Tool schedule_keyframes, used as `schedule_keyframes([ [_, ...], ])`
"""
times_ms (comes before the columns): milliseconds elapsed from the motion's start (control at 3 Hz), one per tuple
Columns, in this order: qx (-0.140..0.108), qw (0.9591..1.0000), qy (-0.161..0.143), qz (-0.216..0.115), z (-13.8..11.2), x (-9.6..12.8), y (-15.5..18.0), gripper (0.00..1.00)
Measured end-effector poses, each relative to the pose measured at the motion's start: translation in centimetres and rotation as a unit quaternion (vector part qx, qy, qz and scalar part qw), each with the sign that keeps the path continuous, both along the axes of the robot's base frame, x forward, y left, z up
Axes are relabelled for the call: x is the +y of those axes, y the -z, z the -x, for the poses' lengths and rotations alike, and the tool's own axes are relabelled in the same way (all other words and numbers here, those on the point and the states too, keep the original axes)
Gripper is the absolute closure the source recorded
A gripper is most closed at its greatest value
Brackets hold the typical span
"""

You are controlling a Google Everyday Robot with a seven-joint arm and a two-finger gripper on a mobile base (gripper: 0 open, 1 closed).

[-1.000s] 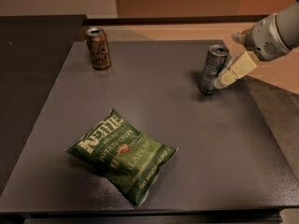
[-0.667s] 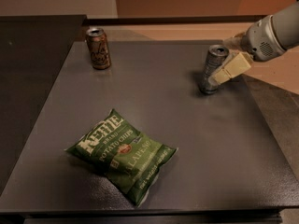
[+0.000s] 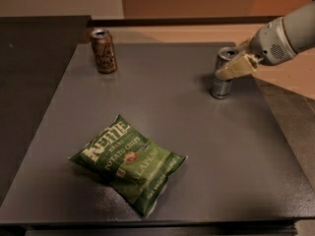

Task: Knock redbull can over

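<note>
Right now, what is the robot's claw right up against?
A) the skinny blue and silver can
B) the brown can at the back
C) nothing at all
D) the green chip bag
A: the claw is pressed against the upper part of the skinny can on the right, far from the chip bag and the brown can.

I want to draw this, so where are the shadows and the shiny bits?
Camera view: the light is dim and warm. The redbull can casts a faint shadow to its left on the grey table. The chips bag has a dark shadow under its lower edge and pale glints on its wrinkles. The gripper, at the can's top, looks brightest.
</note>
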State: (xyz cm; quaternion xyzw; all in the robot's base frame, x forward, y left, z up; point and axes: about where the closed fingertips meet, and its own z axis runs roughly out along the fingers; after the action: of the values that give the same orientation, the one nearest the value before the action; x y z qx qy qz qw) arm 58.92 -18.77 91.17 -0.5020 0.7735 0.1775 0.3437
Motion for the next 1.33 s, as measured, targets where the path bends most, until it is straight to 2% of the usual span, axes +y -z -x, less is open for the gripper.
schedule_keyframes([
  [333, 0.006, 0.9998, -0.002, 0.020, 1.0, 0.2, -1.4, 0.88],
  [667, 0.017, 0.9963, -0.019, 0.083, 2.7, 0.3, -3.2, 1.00],
  [1000, 0.050, 0.9810, -0.051, 0.181, 5.5, 0.0, -4.5, 1.00],
  [1333, 0.073, 0.9696, -0.071, 0.222, 7.1, -0.2, -4.2, 1.00],
])
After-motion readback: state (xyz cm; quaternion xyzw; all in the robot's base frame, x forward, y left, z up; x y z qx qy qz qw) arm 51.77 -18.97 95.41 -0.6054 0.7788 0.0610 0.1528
